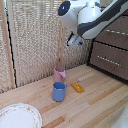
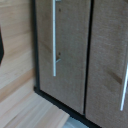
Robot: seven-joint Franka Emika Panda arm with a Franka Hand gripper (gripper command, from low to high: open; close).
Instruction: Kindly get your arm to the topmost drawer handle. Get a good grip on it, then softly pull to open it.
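My white arm (image 1: 92, 17) reaches in from the exterior view's upper right. Its gripper (image 1: 75, 41) hangs in the air above the table, well short of the dark brown drawers (image 1: 111, 47) on the exterior view's right. Two thin silvery handles show there, an upper one (image 1: 116, 32) and a lower one (image 1: 107, 58). The arm hides whatever is above them. The wrist view faces two drawer fronts, each with a silvery bar: one (image 2: 54, 37) on the front beside the table, one (image 2: 123, 91) on the other front. A dark finger (image 2: 1, 46) shows only at the picture's edge. The gripper looks open and holds nothing.
On the wooden table (image 1: 95, 100) stand a pink cup (image 1: 59, 74) and a blue cup (image 1: 59, 91), with an orange object (image 1: 77, 87) lying beside them. A white plate (image 1: 19, 116) sits at the front of the exterior view's left. A woven screen (image 1: 35, 40) stands behind.
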